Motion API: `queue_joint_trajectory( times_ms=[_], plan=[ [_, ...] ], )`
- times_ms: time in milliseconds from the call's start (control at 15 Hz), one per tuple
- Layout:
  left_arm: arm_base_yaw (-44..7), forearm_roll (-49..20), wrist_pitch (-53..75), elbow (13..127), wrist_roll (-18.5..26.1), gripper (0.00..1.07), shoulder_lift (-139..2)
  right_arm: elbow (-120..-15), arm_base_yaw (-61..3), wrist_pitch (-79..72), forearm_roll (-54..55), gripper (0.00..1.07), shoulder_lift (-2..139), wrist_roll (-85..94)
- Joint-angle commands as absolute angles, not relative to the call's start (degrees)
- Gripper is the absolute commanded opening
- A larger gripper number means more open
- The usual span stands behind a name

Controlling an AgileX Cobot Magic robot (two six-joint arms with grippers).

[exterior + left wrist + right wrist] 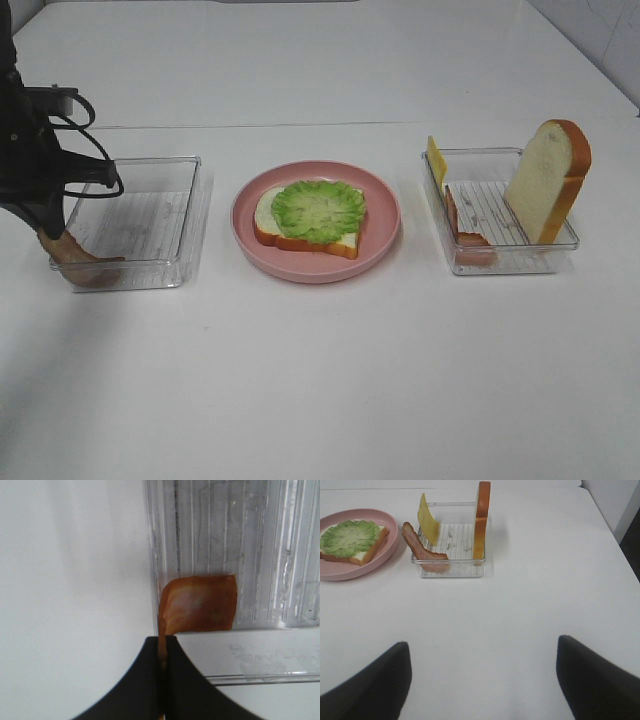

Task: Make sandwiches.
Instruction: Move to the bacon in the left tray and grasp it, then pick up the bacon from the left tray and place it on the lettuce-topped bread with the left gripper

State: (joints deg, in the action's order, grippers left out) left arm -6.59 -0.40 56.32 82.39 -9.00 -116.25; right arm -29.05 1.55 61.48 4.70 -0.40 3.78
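Two layers are sitting in place: a bread slice (305, 243) with a lettuce leaf (320, 210) on it, lying on the pink plate (388, 225) at centre frame in the high view. Left gripper (162, 647) is working at the far left of that frame, jaws pressed together and pinching one end of a bacon strip (200, 605). The strip is bending, its free end lying inside the near-left corner of the left tray (195, 215), and the gripper seems to be sitting just outside that corner. Right gripper (482, 672) is hovering over bare table (320, 380), fingers spread wide, gripping nothing, and it is not showing in the high view. Right tray (520, 262) at right of frame is holding a cheese slice (437, 160) leaning at its back-left corner, a second bacon strip (462, 225) along its left wall, and the top bread slice (540, 180) standing on edge.

Step in hand, judging: bacon going onto the lettuce. Doing it well is calling for lifting straight up until the dangling end is clearing the tray wall, then travelling right to the plate. The loose end should be touching the leaf first, with the strip laying flat across it, not draping over crust or plate rim. Grip is only at the tip, so going slowly is helping against swinging or slipping
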Motion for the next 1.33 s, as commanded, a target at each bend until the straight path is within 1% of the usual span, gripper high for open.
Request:
queue_joint_trajectory(
  times_ms=[67,133,200,333,467,533,600,667,733,867,933,1067,1133,1267,1333],
  plan=[
    [-6.47,-1.89,56.49,83.02,-8.65,0.00,-114.13,-28.93,1.95,60.85,4.81,0.75,-1.15,4.13],
    [-6.47,-3.04,56.55,83.31,-8.19,0.00,-113.73,-28.93,1.95,60.85,4.81,0.75,-1.15,4.13],
    [-6.47,-6.02,56.21,83.77,-6.36,0.00,-113.04,-28.93,1.95,60.85,4.81,0.75,-1.15,4.13],
    [-6.47,-14.61,54.20,84.45,-0.52,0.00,-111.73,-28.93,1.95,60.85,4.81,0.75,-1.15,4.13],
    [-6.47,-25.27,50.36,84.51,5.21,0.00,-110.98,-28.93,1.95,60.85,4.81,0.75,-1.15,4.13],
    [-6.47,-31.68,49.16,84.51,8.54,0.00,-111.10,-28.93,1.95,60.85,4.81,0.75,-1.15,4.13],
    [-6.53,-34.89,48.87,84.51,10.14,0.00,-111.21,-28.93,1.95,60.85,4.81,0.75,-1.15,4.13],
    [-6.93,-40.51,47.84,84.51,13.35,0.00,-111.33,-28.93,1.95,60.85,4.81,0.75,-1.15,4.13],
    [-8.88,-50.65,45.66,84.45,18.96,0.00,-111.90,-28.93,1.95,60.85,4.81,0.75,-1.15,4.13],
    [-12.15,-57.98,43.09,84.45,24.41,0.00,-112.70,-28.93,1.95,60.85,4.81,0.75,-1.15,4.13],
    [-13.92,-60.56,41.60,84.45,25.50,0.00,-113.45,-28.93,1.95,60.85,4.81,0.75,-1.15,4.13],
    [-17.53,-64.34,38.56,84.51,26.24,0.00,-115.68,-28.93,1.95,60.85,4.81,0.75,-1.15,4.13],
    [-19.14,-66.81,37.87,84.51,27.44,0.00,-117.00,-28.93,1.95,60.85,4.81,0.75,-1.15,4.13],
    [-20.80,-71.39,37.59,84.51,30.08,0.00,-118.83,-28.93,1.95,60.85,4.81,0.75,-1.15,4.13],
    [-21.89,-74.37,37.64,84.51,32.37,0.00,-120.15,-28.93,1.95,60.85,4.81,0.75,-1.15,4.13]
  ],
)
